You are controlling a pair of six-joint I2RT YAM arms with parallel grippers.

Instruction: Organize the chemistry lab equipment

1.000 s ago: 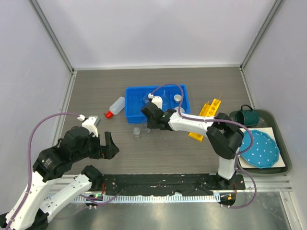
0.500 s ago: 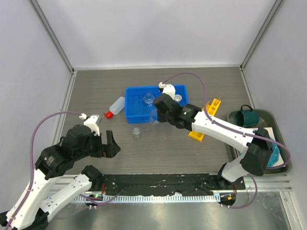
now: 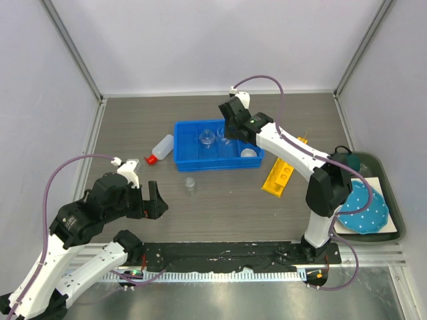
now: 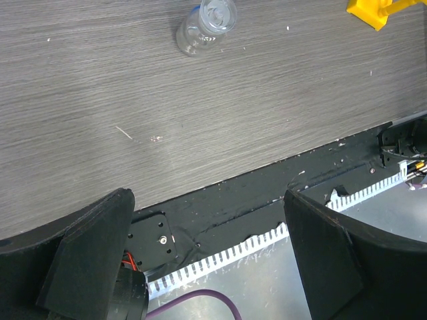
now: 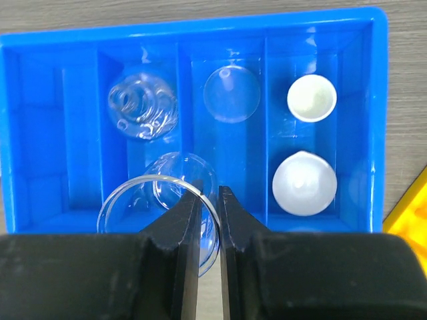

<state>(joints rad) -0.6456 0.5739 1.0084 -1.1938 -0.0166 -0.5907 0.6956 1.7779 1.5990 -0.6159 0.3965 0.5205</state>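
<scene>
My right gripper (image 5: 210, 193) is shut on the wall of a clear glass beaker (image 5: 157, 200), one finger inside the rim and one outside. It holds the beaker over the near middle of the blue tray (image 5: 200, 30). The tray holds a glass funnel (image 5: 141, 107), a clear round dish (image 5: 231, 93) and two white dishes (image 5: 311, 98) (image 5: 303, 183). From above, the right gripper (image 3: 225, 133) hangs over the tray (image 3: 177, 143). A small glass beaker (image 3: 191, 182) (image 4: 207, 25) stands on the table. My left gripper (image 3: 143, 200) (image 4: 207, 260) is open and holds nothing, near the front edge.
A red-capped squeeze bottle (image 3: 161, 147) lies left of the tray. A yellow tube rack (image 3: 280, 175) (image 4: 373, 10) lies right of it. A dark tray at the far right holds a teal mug (image 3: 343, 162) and a blue dotted plate (image 3: 363, 207).
The right arm has carried the beaker from the table in front of the tray up and back over the tray. The left arm has barely moved.
</scene>
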